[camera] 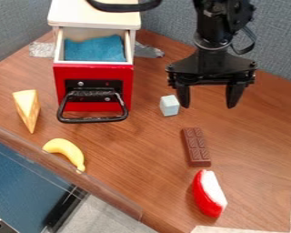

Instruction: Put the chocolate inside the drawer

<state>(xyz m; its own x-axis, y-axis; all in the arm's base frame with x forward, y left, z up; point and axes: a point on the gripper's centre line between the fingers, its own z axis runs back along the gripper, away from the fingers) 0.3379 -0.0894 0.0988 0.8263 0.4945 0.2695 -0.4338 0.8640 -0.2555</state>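
Our claw (pixel 208 107) is spread apart, the chocolate (pixel 196 146) is on the counter (pixel 136 150) ahead and right of the drawer (pixel 93 72), and lol, we could bump the block (pixel 169 105) dropping too drawer-ward.

The black arm (pixel 216 27) hangs over the worktop (pixel 251 150), toward its far edge, wrist slightly tilted, a cable looping beside it. Its end effector (pixel 208 106) points down at a slight tilt, both fingers (pixel 234 94) spread wide apart.

Bright, diffuse light casts soft, faint shadows.
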